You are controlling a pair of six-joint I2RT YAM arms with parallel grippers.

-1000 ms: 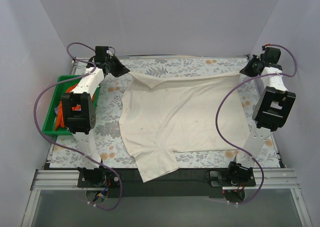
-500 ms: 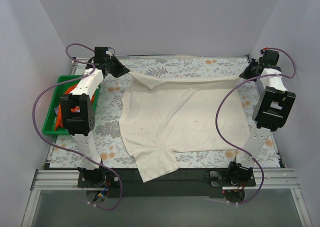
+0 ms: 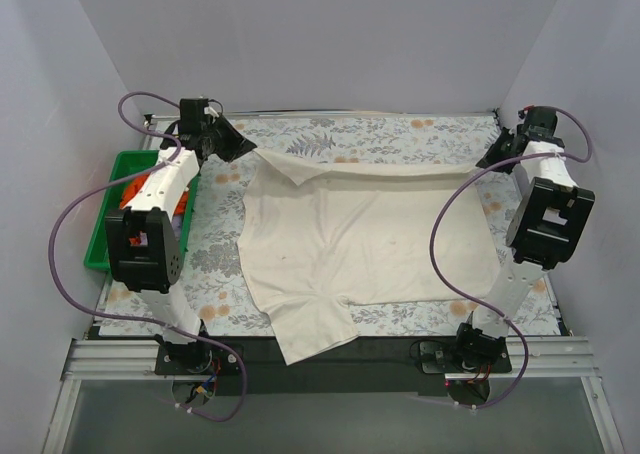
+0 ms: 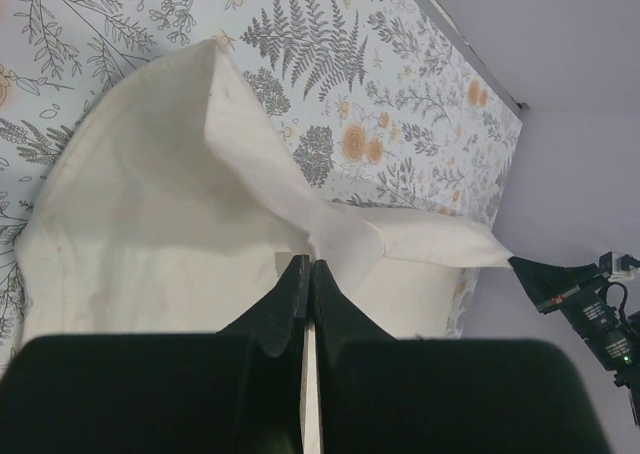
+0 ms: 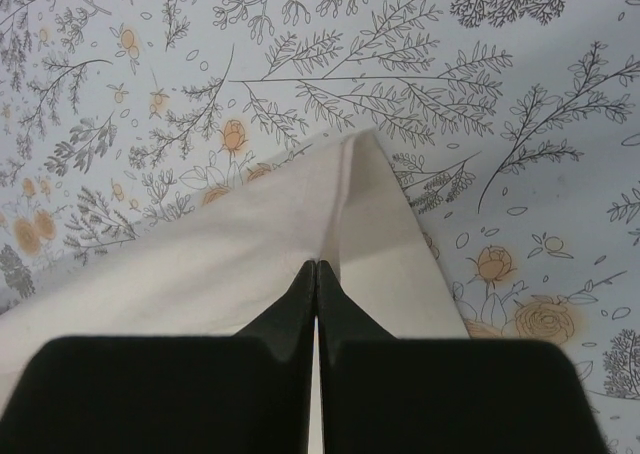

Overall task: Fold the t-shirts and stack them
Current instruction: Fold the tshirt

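The cream t-shirt (image 3: pixel 360 234) lies spread on the floral table, and its far hem is lifted and stretched taut between both arms. My left gripper (image 3: pixel 243 148) is shut on the far left corner; the left wrist view shows its jaws (image 4: pixel 307 265) pinched on a raised fold of cream cloth (image 4: pixel 150 214). At the far right corner my right gripper (image 3: pixel 488 160) is shut on the hem, its jaws (image 5: pixel 317 266) closed on the cream cloth (image 5: pixel 200 274). An orange t-shirt (image 3: pixel 133 190) lies bunched in the green tray, partly hidden by the left arm.
The green tray (image 3: pixel 100 249) stands at the table's left edge beside the left arm. One end of the cream shirt hangs over the table's front edge (image 3: pixel 310 344). Walls close in at the back and both sides. The floral tablecloth (image 3: pixel 215 264) shows around the shirt.
Both arms have moved slightly, the left up and the right toward the front. The shirt's far hem is pulled straighter between them.
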